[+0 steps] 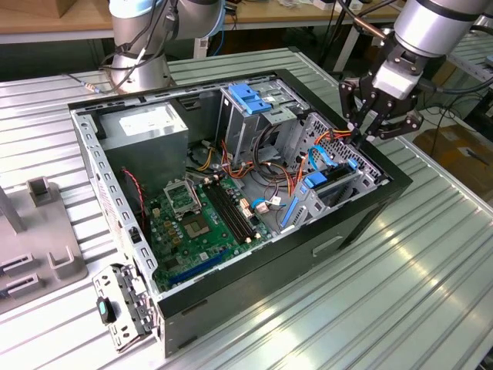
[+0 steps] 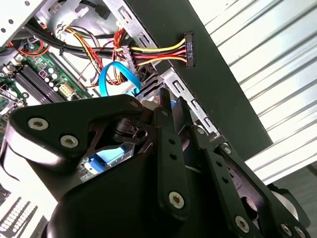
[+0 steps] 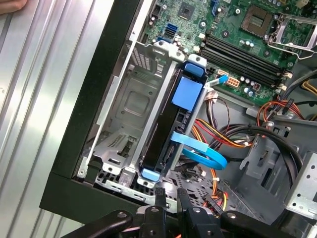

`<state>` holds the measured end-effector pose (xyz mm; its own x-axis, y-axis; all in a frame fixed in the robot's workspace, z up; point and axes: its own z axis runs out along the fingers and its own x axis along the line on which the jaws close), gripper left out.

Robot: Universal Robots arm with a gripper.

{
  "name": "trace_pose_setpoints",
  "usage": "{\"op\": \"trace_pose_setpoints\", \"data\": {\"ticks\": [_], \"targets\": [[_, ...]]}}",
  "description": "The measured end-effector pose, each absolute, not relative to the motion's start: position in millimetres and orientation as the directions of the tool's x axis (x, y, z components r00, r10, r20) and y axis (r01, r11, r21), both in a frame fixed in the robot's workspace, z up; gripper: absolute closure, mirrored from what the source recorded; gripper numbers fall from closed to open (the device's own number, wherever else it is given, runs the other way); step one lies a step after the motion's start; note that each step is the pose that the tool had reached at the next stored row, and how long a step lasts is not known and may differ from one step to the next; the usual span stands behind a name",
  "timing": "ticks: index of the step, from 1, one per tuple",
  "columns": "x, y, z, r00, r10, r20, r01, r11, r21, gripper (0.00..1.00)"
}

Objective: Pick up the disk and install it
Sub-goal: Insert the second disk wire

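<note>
First wrist view: gripper (image 3: 169, 198) fingers slightly open, empty; disk (image 3: 171, 129) seated edge-on in case's corner bay, long axis running away from fingertips.

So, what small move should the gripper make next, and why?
Probably a short descent toward the disk's near blue end. The disk stands on edge in the drive cage, and the gripper hovers close by that end, apparently holding nothing. Whether the disk is fully seated cannot be told.
</note>
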<state>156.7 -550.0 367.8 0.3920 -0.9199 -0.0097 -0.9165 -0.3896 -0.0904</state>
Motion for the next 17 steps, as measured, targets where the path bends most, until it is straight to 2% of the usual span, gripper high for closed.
{"op": "trace_pose_setpoints", "data": {"ticks": [9, 17], "targets": [[156.7, -549.9, 367.8, 0.410, -0.912, -0.010, -0.909, -0.407, -0.090, 0.76], [156.7, -549.9, 367.7, 0.493, -0.870, -0.010, -0.867, -0.491, -0.090, 0.76]]}}
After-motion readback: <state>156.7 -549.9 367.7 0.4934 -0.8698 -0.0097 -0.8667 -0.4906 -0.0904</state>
